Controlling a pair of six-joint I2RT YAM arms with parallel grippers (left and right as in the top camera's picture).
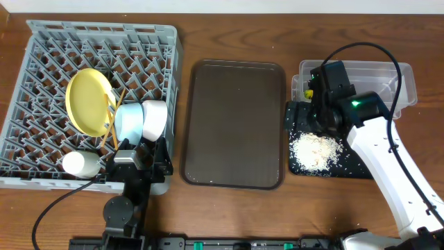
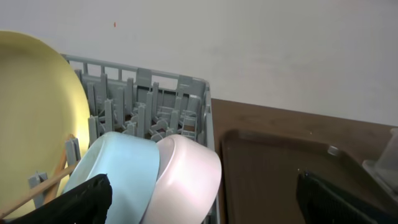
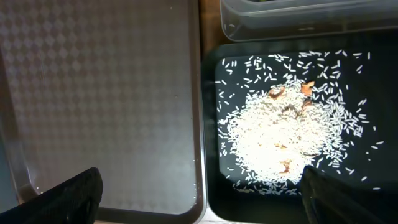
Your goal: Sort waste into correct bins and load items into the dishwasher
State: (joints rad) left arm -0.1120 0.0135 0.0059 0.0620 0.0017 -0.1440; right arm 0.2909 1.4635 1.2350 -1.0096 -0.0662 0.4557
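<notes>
1. Two grippers showed, and both were empty. The left gripper (image 2: pixel 202 186) had its fingers (image 2: pixel 81 199) spread wide with nothing between them. The right gripper (image 3: pixel 202 183) was equally open, one dark finger at each lower corner of its wrist view.
2. All the dishes sat in the dish rack (image 1: pixel 41 69). The yellow plate (image 1: pixel 89 101) stood on edge, with the light blue bowl (image 1: pixel 128 119) and white bowl (image 1: pixel 154 118) nested beside it and a small white cup (image 1: pixel 82 164) near the front edge. The chopsticks (image 1: pixel 113 118) leaned between plate and blue bowl, their long axis running diagonally.
3. The rice (image 3: pixel 283 134) lay heaped in the black tray (image 3: pixel 212 162), with the clear tub (image 1: pixel 395 76) just beyond. A yellow-green scrap in the tub, probably the snack wrapper (image 1: pixel 308 90), was half hidden by the arm. I could not make out the tissue.
4. The rice lay straight below the right gripper, towards its right-hand finger, while the other finger hung over the brown serving tray (image 1: pixel 234 125). The right arm was nearer the bins and the left arm nearer the rack. The sorting looked all but finished, so the next move was probably only a clean lift away.
5. The right wrist view showed orange flecks in the rice that the overhead lost. Only the overhead showed both arms and the whole rack, and the left wrist view showed the two bowls touching.
</notes>
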